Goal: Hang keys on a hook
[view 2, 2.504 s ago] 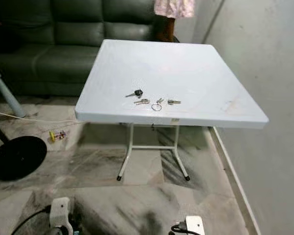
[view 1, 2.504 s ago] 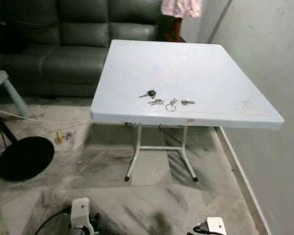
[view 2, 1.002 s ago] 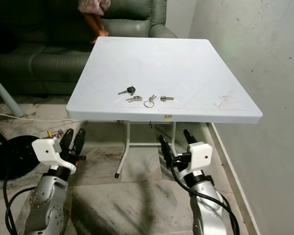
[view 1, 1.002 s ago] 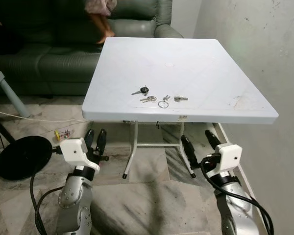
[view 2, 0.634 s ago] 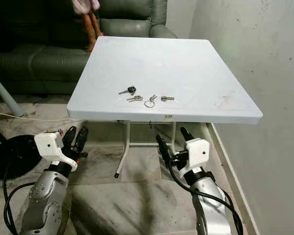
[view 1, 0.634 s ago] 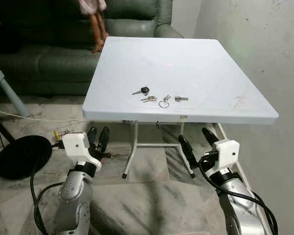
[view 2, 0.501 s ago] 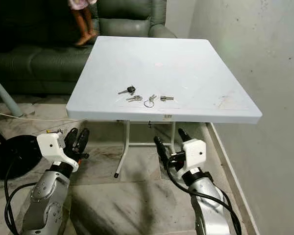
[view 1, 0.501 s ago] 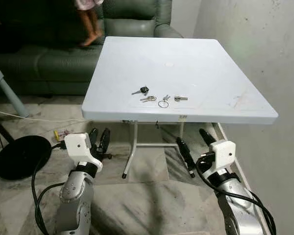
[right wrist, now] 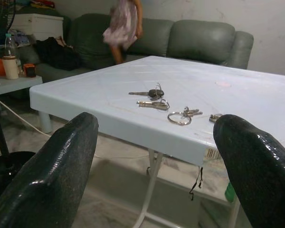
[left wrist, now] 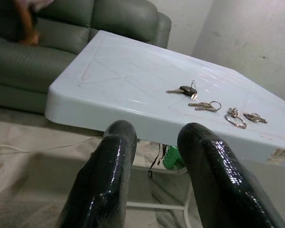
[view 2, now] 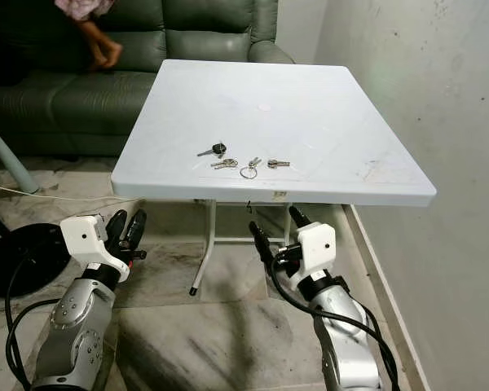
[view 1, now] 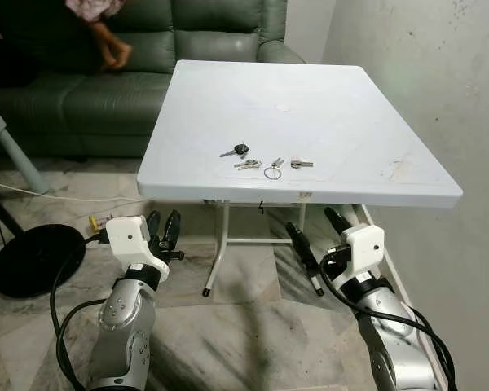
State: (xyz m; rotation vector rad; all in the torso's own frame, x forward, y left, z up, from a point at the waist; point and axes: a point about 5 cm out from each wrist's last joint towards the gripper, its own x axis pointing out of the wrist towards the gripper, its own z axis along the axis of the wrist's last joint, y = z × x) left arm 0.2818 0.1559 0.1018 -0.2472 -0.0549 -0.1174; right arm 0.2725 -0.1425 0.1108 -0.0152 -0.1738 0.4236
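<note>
Several loose keys lie near the front edge of a white folding table: a black-headed key, a small silver pair, a key ring and one more key. The right wrist view shows the key ring from table height. Both grippers are held slightly above and in front of that edge. My left gripper is open by a narrow gap, holding nothing. My right gripper is open wide in front of the keys' side of the table.
A green sofa stands behind the table, with a person's legs on it. A grey wall runs close along the table's right. On the floor at left lie a black round base and a white cable.
Both arms have come up into view. Over the last second the right gripper has risen and shifted left toward the table's front edge. The person on the sofa has moved left.
</note>
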